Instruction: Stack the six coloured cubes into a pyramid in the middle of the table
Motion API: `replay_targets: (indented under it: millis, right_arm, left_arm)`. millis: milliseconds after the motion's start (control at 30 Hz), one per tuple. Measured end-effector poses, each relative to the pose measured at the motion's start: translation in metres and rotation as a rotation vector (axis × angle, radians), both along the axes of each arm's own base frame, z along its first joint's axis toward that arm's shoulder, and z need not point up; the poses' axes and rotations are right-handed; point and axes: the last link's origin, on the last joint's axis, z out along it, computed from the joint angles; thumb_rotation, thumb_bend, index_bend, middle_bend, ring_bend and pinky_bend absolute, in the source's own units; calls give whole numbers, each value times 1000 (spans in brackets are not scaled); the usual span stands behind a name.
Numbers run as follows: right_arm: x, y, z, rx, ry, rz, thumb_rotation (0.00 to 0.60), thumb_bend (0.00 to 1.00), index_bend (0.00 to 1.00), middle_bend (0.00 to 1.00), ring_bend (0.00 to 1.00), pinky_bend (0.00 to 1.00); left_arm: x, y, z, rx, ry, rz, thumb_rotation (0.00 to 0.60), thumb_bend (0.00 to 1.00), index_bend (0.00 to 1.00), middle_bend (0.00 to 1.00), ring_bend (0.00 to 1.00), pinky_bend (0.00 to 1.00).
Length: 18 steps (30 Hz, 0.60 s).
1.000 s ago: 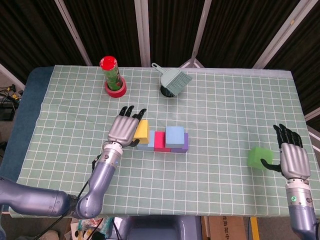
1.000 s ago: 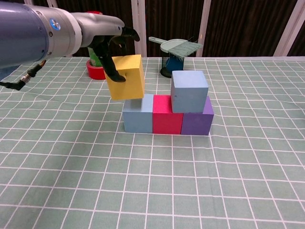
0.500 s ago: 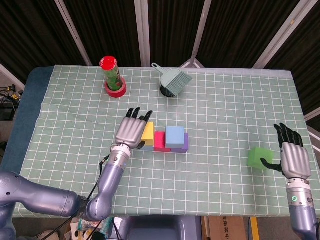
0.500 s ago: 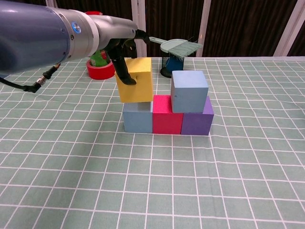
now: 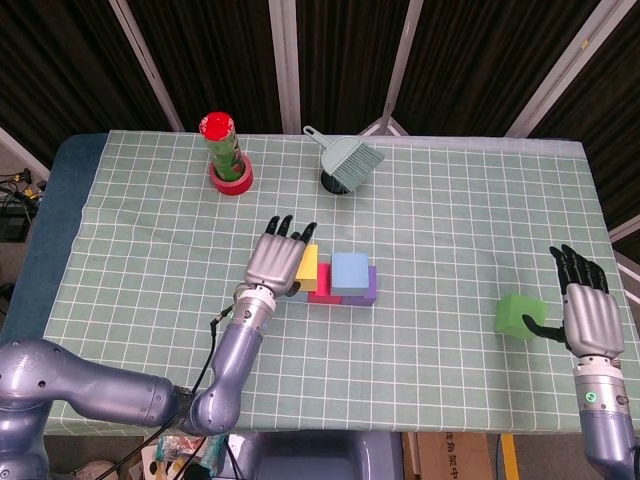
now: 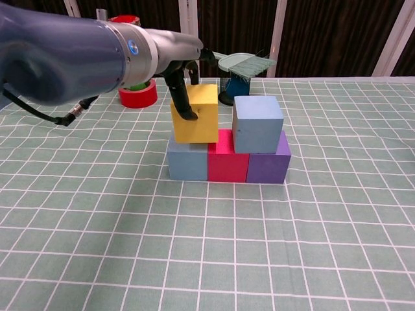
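While seen from the chest view only, reveals the stack's layers: bottom row of a grey-blue cube (image 6: 187,161), a magenta cube (image 6: 228,159) and a purple cube (image 6: 268,162) touching side by side on the green-checked cloth of the bench (image 6: 207,246), with a second, light blue cube (image 6: 257,124) resting on top over the magenta and purple ones. Shows the left robot hand (image 6: 185,78) pinching a yellow cube (image 6: 194,115) between thumb and fingers, set over the seam of the grey-blue and magenta cubes, just beside the light blue one; contact with the row below cannot be told for certain.

From the head view alone, shows the right robot hand (image 5: 587,310) at the bench's right edge, fingers spread, thumb at a bright green cube (image 5: 519,315) lying well apart from the stack; whether it grips cannot be told. Also shows a red-capped green can (image 5: 224,145) standing in a red tape roll (image 5: 231,180), and a grey-green dustpan brush (image 5: 349,160) at the far side.

Compared with a second ago, has the yellow cube shifted rightward from left of the row to above it, now less tilted; green cube and right robot hand unchanged.
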Motion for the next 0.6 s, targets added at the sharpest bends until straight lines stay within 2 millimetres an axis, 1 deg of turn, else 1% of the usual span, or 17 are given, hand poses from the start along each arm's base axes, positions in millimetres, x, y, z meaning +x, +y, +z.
replay_targets:
  millis: [600]
  right_arm:
    - [-1,-1,0,-2,-5,-3,600,212,0,0,0,0]
  left_arm:
    - [4,-1,-6,-8,11,-10,600,374,0,331,0,0]
